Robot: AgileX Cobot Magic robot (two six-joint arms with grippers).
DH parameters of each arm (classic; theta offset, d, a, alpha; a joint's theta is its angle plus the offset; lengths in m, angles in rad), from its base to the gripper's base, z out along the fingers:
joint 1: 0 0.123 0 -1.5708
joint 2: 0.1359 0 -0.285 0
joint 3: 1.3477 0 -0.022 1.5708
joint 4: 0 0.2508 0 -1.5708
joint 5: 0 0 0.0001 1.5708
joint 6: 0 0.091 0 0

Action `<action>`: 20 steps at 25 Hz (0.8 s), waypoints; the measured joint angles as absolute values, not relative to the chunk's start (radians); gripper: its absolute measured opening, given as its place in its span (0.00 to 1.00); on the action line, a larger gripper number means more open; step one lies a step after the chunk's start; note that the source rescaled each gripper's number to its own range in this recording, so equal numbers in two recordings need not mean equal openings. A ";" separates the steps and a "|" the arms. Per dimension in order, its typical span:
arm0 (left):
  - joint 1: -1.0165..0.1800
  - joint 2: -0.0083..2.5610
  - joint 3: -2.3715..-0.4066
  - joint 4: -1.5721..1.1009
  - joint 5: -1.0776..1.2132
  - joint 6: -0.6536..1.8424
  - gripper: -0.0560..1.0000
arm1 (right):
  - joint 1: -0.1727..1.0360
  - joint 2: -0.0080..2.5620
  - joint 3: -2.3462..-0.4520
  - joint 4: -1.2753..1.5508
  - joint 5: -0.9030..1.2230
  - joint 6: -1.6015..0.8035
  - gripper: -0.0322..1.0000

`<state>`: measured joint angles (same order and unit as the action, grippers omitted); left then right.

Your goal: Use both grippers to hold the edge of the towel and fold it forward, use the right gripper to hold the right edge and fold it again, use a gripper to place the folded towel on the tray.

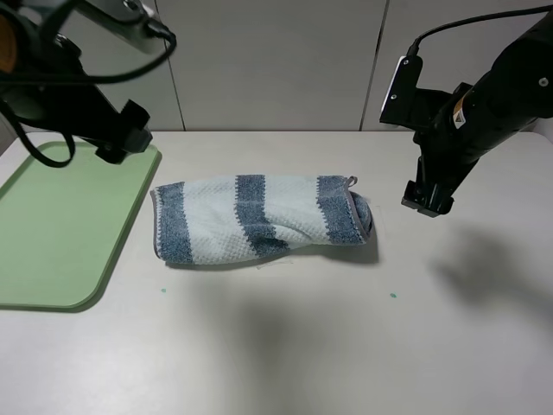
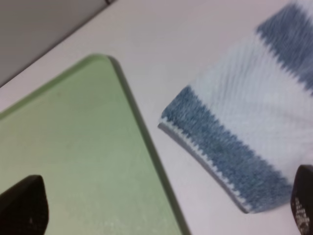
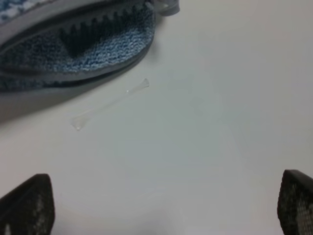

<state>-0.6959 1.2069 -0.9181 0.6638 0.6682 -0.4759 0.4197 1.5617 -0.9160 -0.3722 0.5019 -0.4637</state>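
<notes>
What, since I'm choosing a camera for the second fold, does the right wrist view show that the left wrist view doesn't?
Only right wrist: the towel at its layered right end, its small tag, and a thin clear strand on the table. Only left wrist: the tray corner, with the towel's hemmed left end beside it, not touching. Both: striped towel, white table, and an open gripper: right gripper, left gripper.

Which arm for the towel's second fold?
Right. The right gripper, open, hangs beside the right end of the towel; the left gripper is at the far end, by the tray.
</notes>
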 joint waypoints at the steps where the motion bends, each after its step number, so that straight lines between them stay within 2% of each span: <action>1: -0.696 1.183 -0.911 0.658 0.673 -0.476 1.00 | 0.420 1.562 -0.916 -0.372 0.502 -0.464 1.00; 10: -0.696 1.083 -0.783 0.650 0.704 -0.476 1.00 | 0.420 1.562 -0.916 -0.365 0.497 -0.464 1.00; 20: -0.696 1.083 -0.770 0.650 0.704 -0.476 1.00 | 0.420 1.562 -0.916 -0.333 0.497 -0.443 1.00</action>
